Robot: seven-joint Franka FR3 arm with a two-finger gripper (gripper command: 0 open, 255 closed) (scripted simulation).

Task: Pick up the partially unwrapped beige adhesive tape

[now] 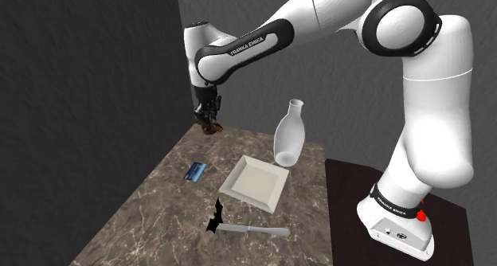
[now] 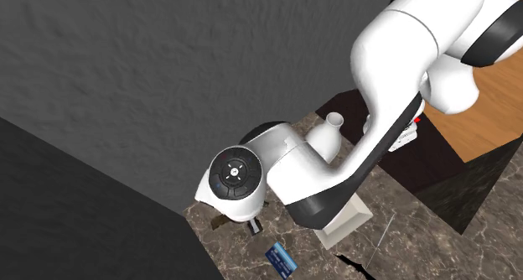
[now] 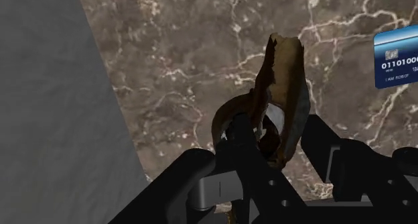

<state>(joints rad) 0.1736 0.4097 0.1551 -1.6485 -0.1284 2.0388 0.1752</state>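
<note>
Between the two fingers of the pincer [image 3: 278,147], which are clamped on it, the tape [image 3: 288,75] trails its loose brown strip past the fingertips toward the marbled surface [image 3: 187,41].

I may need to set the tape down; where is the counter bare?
Bare marble runs along the dark wall, from the blue card to the counter's near edge, shoulder view's left of the knife. Crowded: dish, bottle, knife on that view's right. Pincer holds the tape.

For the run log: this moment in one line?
hand: shut on brownish partly unwrapped tape roll | over brown marbled counter | phase: grasped
</note>
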